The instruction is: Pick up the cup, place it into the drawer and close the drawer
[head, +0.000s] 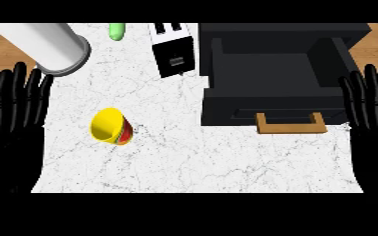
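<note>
Overhead, the head view looks steeply down on a white marbled counter (221, 165). Taking the middle of the counter as the centre of a clock face, a yellow cup (111, 126) stands upright at about eight o'clock, its open mouth facing up, with a red and green band near its base. Nothing touches it.

At about two o'clock stands a black drawer unit (284, 32) with its drawer (273, 72) pulled open toward the viewer, the dark inside showing. A tan wooden handle (291, 124) sticks out from the drawer's front, at about four o'clock. Cup and drawer are well apart.

At twelve o'clock, just beside the drawer's left wall, sits a black and white toaster (175, 52). A small green object (117, 31) shows at eleven o'clock against the far edge. A large white and grey cylinder (52, 47) lies at ten o'clock.

At nine o'clock the left hand (22, 110) rests at the counter's edge, fingers straight, spread and pointing up, holding nothing. At three o'clock the right hand (363, 105) rests likewise, fingers straight and apart, near the drawer's right front corner.
</note>
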